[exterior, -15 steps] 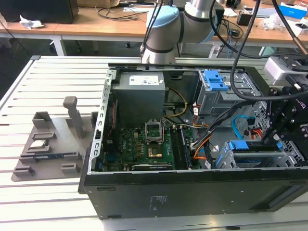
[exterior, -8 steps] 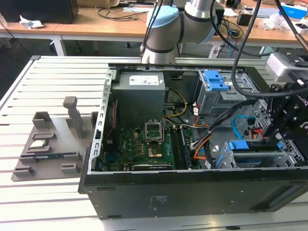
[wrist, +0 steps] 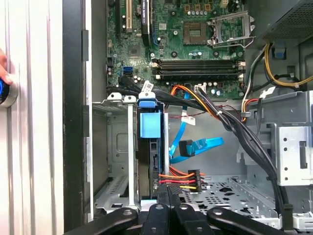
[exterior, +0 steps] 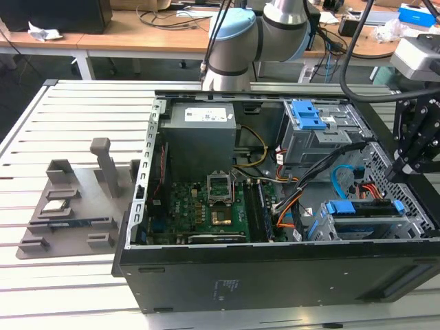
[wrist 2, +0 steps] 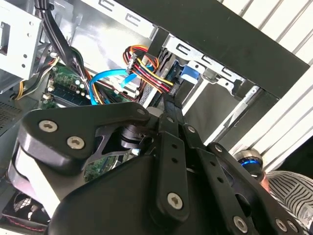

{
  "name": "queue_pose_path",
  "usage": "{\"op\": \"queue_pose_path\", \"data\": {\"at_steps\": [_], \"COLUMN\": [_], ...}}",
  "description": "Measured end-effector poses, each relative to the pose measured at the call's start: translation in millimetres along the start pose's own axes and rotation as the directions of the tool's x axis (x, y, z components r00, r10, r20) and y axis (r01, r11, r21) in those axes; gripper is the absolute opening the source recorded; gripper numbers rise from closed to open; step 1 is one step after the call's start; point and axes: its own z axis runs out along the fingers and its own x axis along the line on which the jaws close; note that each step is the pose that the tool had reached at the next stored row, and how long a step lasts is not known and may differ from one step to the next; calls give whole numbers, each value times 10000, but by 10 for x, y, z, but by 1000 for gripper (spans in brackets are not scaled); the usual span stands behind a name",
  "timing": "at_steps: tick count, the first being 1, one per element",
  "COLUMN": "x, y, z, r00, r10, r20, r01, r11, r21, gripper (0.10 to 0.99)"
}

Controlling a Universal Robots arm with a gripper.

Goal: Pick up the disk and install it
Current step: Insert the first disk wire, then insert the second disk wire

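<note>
Slatted white counter (exterior: 82, 110) carries the open computer case (exterior: 227, 275); I see the disk (wrist: 148, 156) seated upright in its bay, my fingers (wrist: 166, 193) pressed together just at its end.

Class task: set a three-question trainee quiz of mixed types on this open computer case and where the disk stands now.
1. True or false: the disk sits on edge in the drive cage.
2. The disk's carrier frame is: A red, B blue, C green.
3. Fill in: in the exterior view the gripper hangs over the case's ____ side.

Key: 1 true; 2 B; 3 right.
</note>
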Motion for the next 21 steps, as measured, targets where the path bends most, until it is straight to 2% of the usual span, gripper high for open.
{"op": "queue_pose_path", "data": {"at_steps": [14, 17, 18, 21], "x": [0, 0, -2, -108], "y": [0, 0, 1, 38], "z": [-6, -7, -9, -5], "r00": [10000, 10000, 10000, 10000], "r10": [0, 0, -1, -1], "r20": [-3, -3, -4, -1], "r01": [0, 0, 1, 1], "r11": [10000, 10000, 10000, 10000], "r21": [0, 0, 1, 0], "gripper": [114, 302, 302, 302]}}
